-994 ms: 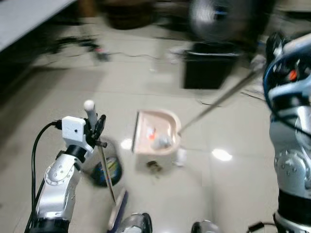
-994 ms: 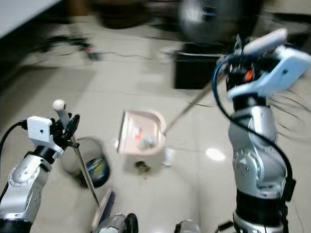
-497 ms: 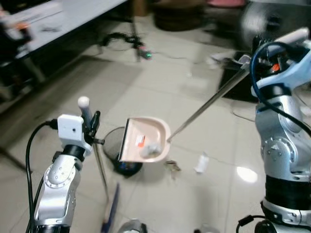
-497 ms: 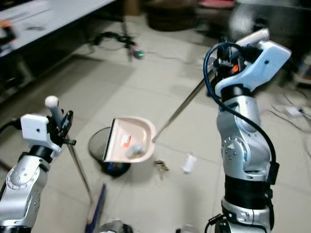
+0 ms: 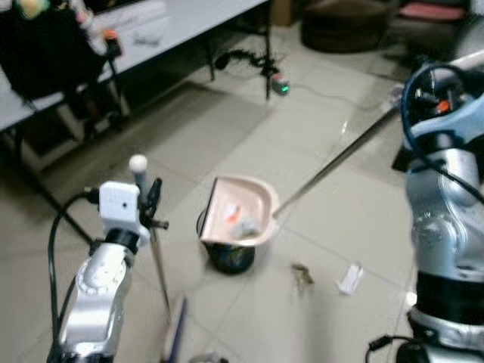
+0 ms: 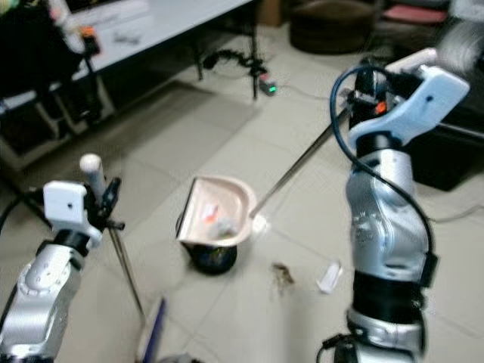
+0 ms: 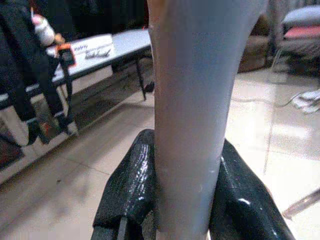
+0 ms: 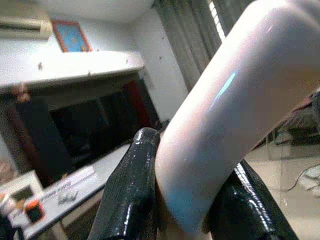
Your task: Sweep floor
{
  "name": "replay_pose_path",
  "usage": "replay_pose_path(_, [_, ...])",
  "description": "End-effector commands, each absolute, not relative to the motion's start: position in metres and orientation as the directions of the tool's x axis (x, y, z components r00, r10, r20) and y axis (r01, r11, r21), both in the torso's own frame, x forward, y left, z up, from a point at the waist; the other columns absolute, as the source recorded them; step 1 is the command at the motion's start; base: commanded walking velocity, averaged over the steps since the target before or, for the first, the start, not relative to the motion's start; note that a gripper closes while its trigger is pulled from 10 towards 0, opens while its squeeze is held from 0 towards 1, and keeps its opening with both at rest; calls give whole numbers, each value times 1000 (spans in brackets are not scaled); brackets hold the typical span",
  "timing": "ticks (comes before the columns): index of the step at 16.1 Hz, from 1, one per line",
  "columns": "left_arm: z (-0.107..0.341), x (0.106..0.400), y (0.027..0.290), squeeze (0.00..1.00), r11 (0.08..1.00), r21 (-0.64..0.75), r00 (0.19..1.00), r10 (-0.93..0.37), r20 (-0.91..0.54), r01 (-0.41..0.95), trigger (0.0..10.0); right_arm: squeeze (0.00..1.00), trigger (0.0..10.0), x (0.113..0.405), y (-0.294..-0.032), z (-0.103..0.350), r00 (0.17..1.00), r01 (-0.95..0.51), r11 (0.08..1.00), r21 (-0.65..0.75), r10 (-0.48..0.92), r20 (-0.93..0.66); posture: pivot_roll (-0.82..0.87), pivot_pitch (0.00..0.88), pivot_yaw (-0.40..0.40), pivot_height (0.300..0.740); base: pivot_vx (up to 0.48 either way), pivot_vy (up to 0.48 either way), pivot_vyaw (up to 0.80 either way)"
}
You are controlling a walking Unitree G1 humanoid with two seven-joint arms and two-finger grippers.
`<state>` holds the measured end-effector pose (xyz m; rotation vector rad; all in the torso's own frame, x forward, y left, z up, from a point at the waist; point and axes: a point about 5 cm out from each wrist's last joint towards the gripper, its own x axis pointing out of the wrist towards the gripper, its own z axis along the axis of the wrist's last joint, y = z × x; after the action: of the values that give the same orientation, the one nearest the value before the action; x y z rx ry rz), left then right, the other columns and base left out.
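My left gripper (image 5: pixel 153 203) is shut on the thin grey broom handle (image 7: pixel 192 100), which runs down to a blue broom head (image 5: pixel 175 342) on the tiled floor by my feet. My right gripper (image 6: pixel 359 94) is shut on the top of the long metal dustpan handle (image 8: pixel 215 130). The pink dustpan (image 5: pixel 240 215) hangs tilted over a small dark round bin (image 5: pixel 229 259), with a few bits of litter lying in it. On the tiles to the right of the bin lie a brown scrap (image 5: pixel 302 276) and a white piece (image 5: pixel 350 278).
A white table (image 5: pixel 174 19) on black legs runs along the back left, with a black bag (image 5: pixel 45 45) on it. Cables and a lit power strip (image 5: pixel 280 87) lie on the floor beyond it. A dark round stool (image 5: pixel 340 26) stands at the back.
The whole view has swung, so the camera has turned. The dustpan, earlier to the right of the bin, now hangs over it. Both grippers keep their hold.
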<state>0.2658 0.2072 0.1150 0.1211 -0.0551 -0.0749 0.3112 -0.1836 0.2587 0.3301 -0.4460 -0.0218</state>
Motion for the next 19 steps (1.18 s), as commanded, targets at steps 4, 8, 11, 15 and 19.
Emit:
replay_pose_path(4, [121, 269, 206, 0, 992, 119, 996, -53, 76, 44, 10000, 0, 10000, 311, -182, 266, 885, -88, 941, 326, -76, 459, -57, 39, 39, 740, 394, 0, 0])
replay_pose_path(8, [119, 268, 206, 0, 995, 99, 997, -23, 80, 15, 10000, 0, 10000, 314, -183, 267, 885, -92, 944, 318, -69, 460, -57, 32, 8, 740, 393, 0, 0])
replay_pose_path(11, [117, 266, 206, 0, 996, 93, 997, -14, 75, 7, 10000, 0, 10000, 318, -185, 266, 886, -91, 940, 328, -74, 459, -57, 32, -3, 740, 377, 0, 0])
replay_pose_path(15, [111, 264, 208, 0, 996, 89, 999, -9, 41, 5, 10000, 0, 10000, 325, -187, 261, 888, -74, 935, 348, -98, 450, -59, 26, 8, 740, 0, 0, 0])
replay_pose_path(19, [111, 264, 206, 0, 997, 82, 999, -8, 45, 4, 10000, 0, 10000, 330, -188, 256, 879, -74, 939, 336, -98, 467, -58, 22, 14, 740, 0, 0, 0])
